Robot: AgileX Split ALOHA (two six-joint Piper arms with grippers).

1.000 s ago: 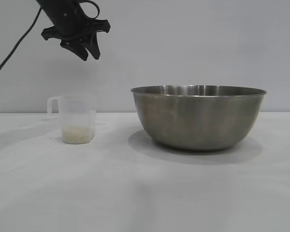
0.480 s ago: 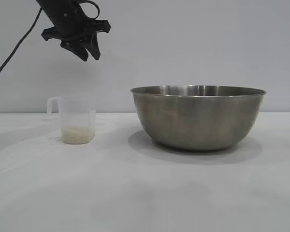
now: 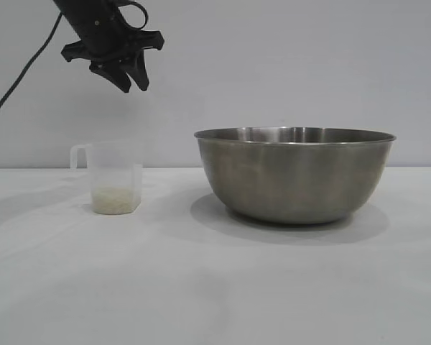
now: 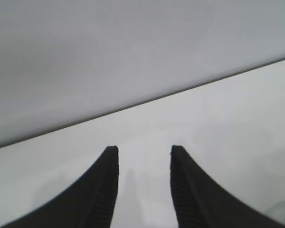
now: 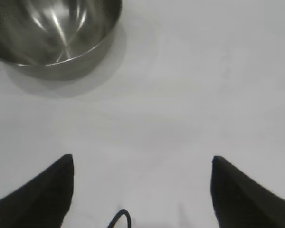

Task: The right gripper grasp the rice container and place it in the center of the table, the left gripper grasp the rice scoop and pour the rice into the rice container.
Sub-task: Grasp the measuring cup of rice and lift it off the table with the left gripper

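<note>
My left pincer (image 3: 122, 68) empty, part-open, 12 o'clock above cup (image 3: 115, 177); sloppy descent could tip it, spilling rice (image 3: 115, 199).

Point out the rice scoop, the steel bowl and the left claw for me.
rice scoop (image 3: 116, 187), exterior view, on its clear side wall.
steel bowl (image 3: 294, 180), exterior view, on its outer wall.
left claw (image 3: 129, 77), exterior view, between the fingertips.

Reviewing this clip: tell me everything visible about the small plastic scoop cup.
The rice scoop is a small cup of translucent clear plastic, slightly tapered, with a loop handle at the rim on the side away from the steel bowl. It stands upright on the white table, apart from the bowl. A shallow layer of off-white rice lies in its bottom. Nothing grips it; the left gripper hangs above it.
</note>
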